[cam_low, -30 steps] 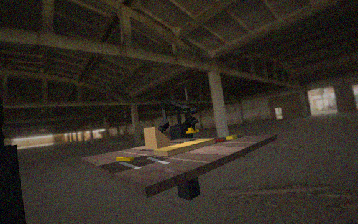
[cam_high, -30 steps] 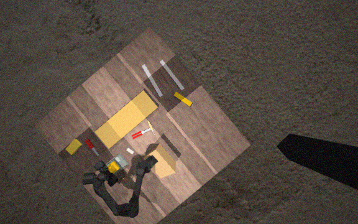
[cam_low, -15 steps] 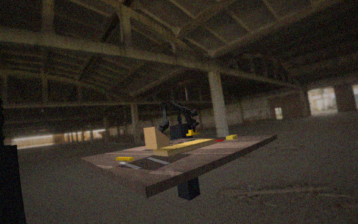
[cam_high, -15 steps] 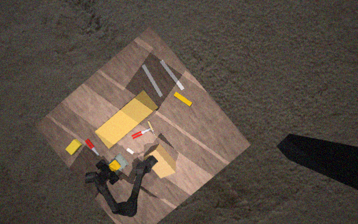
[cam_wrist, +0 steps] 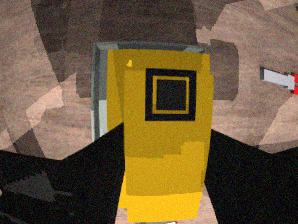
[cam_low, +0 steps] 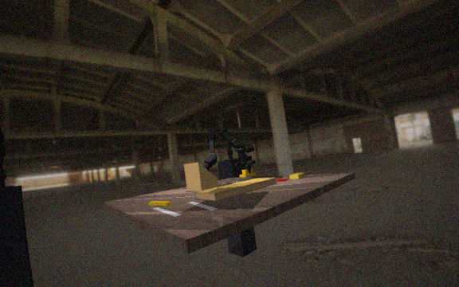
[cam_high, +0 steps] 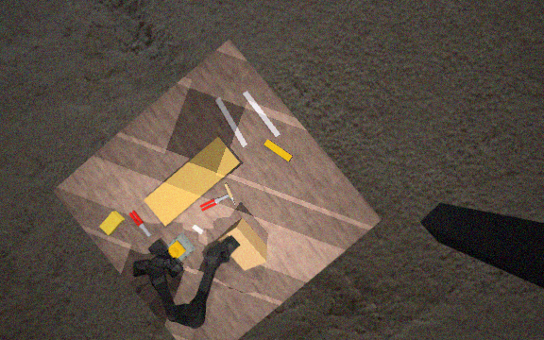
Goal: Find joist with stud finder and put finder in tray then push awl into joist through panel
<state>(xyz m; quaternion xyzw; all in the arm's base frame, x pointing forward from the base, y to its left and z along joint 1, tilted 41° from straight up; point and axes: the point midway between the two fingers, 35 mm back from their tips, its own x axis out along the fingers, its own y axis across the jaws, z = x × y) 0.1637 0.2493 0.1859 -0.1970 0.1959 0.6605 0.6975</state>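
My gripper (cam_high: 170, 256) (cam_wrist: 160, 128) is shut on the yellow stud finder (cam_high: 176, 248) (cam_low: 247, 174) (cam_wrist: 167, 140), which has a black square on top. The stud finder is at the grey tray (cam_high: 188, 245) (cam_wrist: 96, 90), covering much of it; whether it touches the tray floor is hidden. The pale yellow floor panel (cam_high: 178, 194) (cam_low: 237, 187) lies beyond the tray. A red-handled tool with a plain grey shaft (cam_high: 140, 223) (cam_wrist: 276, 77) lies beside the tray. Another red-handled tool (cam_high: 215, 202) has a tan crosspiece. I cannot tell which is the awl.
A tall tan block (cam_high: 248, 250) (cam_low: 194, 177) stands near my arm. A yellow block (cam_high: 111, 223) (cam_low: 297, 175) lies near the left edge. A yellow bar (cam_high: 278, 150) (cam_low: 159, 203) and two white strips lie beyond the panel. A small white piece (cam_high: 197, 229) lies near the tray.
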